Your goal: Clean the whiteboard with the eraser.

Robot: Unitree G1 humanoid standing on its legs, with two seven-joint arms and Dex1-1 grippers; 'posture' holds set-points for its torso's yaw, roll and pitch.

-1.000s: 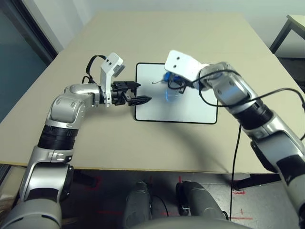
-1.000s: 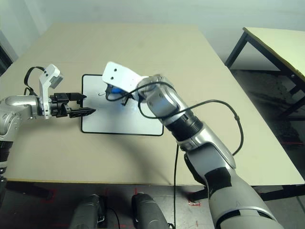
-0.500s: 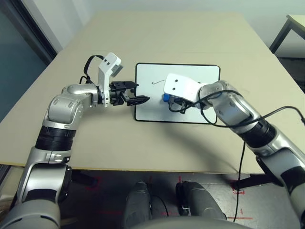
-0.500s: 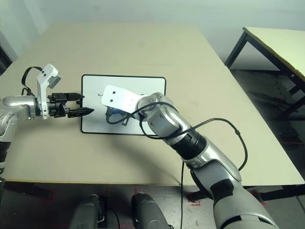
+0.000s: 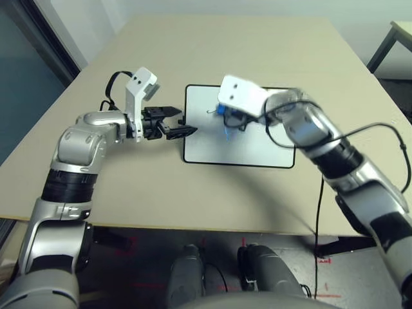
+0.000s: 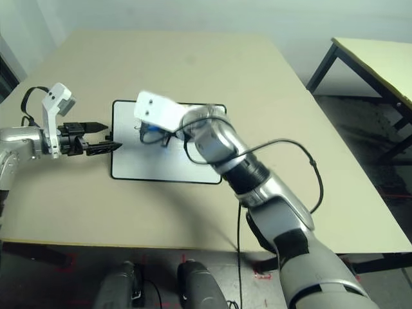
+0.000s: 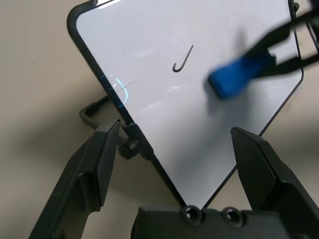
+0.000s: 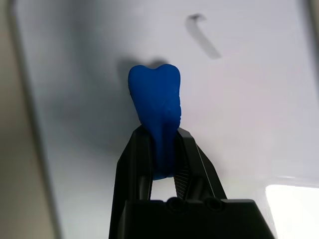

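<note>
The whiteboard [image 5: 248, 147] is held up off the tan table, with a small black hook-shaped mark [image 7: 183, 59] near its far left part. My right gripper [image 8: 158, 133] is shut on the blue eraser [image 8: 154, 102]. It holds the eraser's free end down on the board just beside the mark [image 8: 202, 35]. In the left eye view the eraser [image 5: 223, 111] sits under the white wrist housing. My left gripper [image 5: 185, 125] is open at the board's left short edge. Its fingers [image 7: 102, 154] straddle the frame and a black knob [image 7: 130, 147].
The tan table [image 5: 257, 45] stretches far beyond the board, with its near edge close to my body. A black cable [image 5: 320, 193] hangs from my right forearm. A second table [image 6: 380, 58] stands off to the right.
My right gripper has swept the eraser to the board's middle and back, next to the hook mark. The left gripper stays at the board's left edge.
</note>
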